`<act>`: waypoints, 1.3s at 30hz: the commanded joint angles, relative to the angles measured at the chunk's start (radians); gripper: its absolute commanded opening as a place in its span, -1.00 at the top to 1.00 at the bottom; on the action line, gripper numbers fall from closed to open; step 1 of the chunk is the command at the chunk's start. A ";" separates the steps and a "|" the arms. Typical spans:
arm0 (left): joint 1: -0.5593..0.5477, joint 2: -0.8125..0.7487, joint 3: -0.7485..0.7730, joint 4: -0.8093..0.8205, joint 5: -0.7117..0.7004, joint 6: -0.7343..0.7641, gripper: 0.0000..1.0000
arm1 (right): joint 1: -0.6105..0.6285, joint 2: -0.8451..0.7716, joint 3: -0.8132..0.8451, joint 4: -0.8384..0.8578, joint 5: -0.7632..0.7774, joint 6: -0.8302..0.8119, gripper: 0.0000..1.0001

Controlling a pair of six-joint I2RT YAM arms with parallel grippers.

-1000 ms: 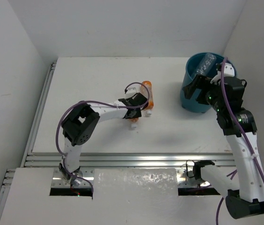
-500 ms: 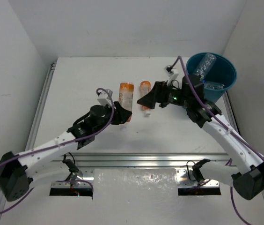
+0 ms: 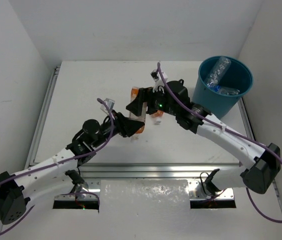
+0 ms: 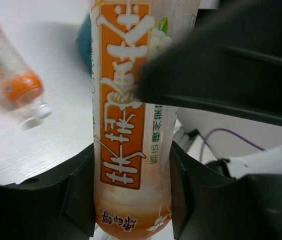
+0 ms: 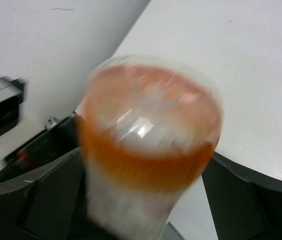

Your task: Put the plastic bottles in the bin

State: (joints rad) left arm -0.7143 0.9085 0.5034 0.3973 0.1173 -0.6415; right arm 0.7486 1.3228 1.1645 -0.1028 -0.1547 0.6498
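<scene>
My left gripper (image 3: pixel 133 127) (image 4: pixel 131 170) is shut on the lower part of an orange-labelled bottle (image 3: pixel 135 94) (image 4: pixel 126 100) and holds it above the table. My right gripper (image 3: pixel 140 107) (image 5: pixel 146 195) is open, with one jaw on each side of the same bottle's other end (image 5: pixel 148 125), which is blurred. Its black finger (image 4: pixel 221 75) crosses in front of the bottle in the left wrist view. A second orange bottle (image 3: pixel 156 118) (image 4: pixel 8 70) with a white cap lies on the table beside them. The teal bin (image 3: pixel 206 102) stands at the far right with clear bottles (image 3: pixel 218 70) inside.
White walls close in the table on the left, back and right. A metal rail (image 3: pixel 141 170) runs along the near edge. Purple cables loop off both arms (image 3: pixel 106 102).
My right gripper has swung left from the bin and now straddles the bottle that my left gripper lifted. The left gripper has risen with that bottle.
</scene>
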 commanded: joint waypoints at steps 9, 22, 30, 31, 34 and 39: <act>-0.019 -0.083 0.040 0.001 -0.024 0.008 1.00 | 0.028 0.061 0.116 -0.130 0.314 -0.006 -0.98; -0.017 -0.106 0.026 0.017 0.090 0.057 1.00 | 0.024 0.127 0.189 -0.057 0.119 -0.079 1.00; -0.017 -0.099 0.127 -0.242 -0.112 0.080 -0.99 | 0.020 0.053 0.167 -0.074 0.239 -0.133 1.00; -0.019 -0.092 0.165 -0.286 -0.160 0.075 -0.99 | 0.003 0.049 0.179 -0.086 0.288 -0.140 1.00; -0.016 -0.065 0.268 -0.562 -0.402 0.008 -0.99 | -0.085 0.029 0.285 -0.176 0.396 -0.209 1.00; -0.016 -0.051 0.297 -0.775 -0.593 -0.020 -0.99 | -0.314 0.033 0.438 -0.259 0.567 -0.323 1.00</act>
State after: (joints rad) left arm -0.7315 0.8558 0.7879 -0.1925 -0.3122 -0.6342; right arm 0.5339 1.3960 1.5005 -0.3470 0.2287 0.4347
